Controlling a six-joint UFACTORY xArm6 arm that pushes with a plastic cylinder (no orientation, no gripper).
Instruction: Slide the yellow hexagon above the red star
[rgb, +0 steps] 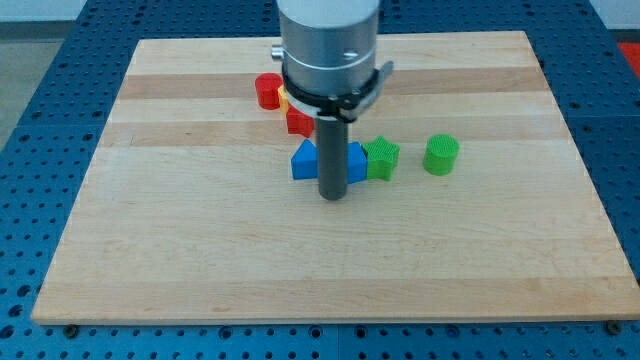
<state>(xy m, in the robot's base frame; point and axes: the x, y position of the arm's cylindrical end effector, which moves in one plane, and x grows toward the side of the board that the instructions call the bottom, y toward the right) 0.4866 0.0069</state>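
While the wooden table (200, 250) lies broad and pale across the blue perforated bench (40, 120), the arm's grey cylindrical body (330, 45) fills the view's top centre and hides much of the cluster behind it — the rig carries no claw at all, only a dark rod, so there is nothing to read as apart or together. My tip (332, 197) rests on the table just below a blue block (305, 160) of roughly triangular shape, with another blue block (356, 163) peeking out at the rod's right. Beside that, toward the view's right, stands a green star-like block (381, 157), and well apart from it a green cylinder (441, 155). Up by the arm's collar sit a red cylinder (266, 91) and, lower, a red block (298, 122) that is probably the red star, though its shape is half hidden. Between those two shows only a sliver of yellow — the yellow hexagon (283, 97), touching or nearly touching both reds. Judging by this, the task is at the approach step: the tip is well below the hexagon, not in contact. The next move seems to call for skirting the blue blocks and meeting the hexagon without dragging the reds along.
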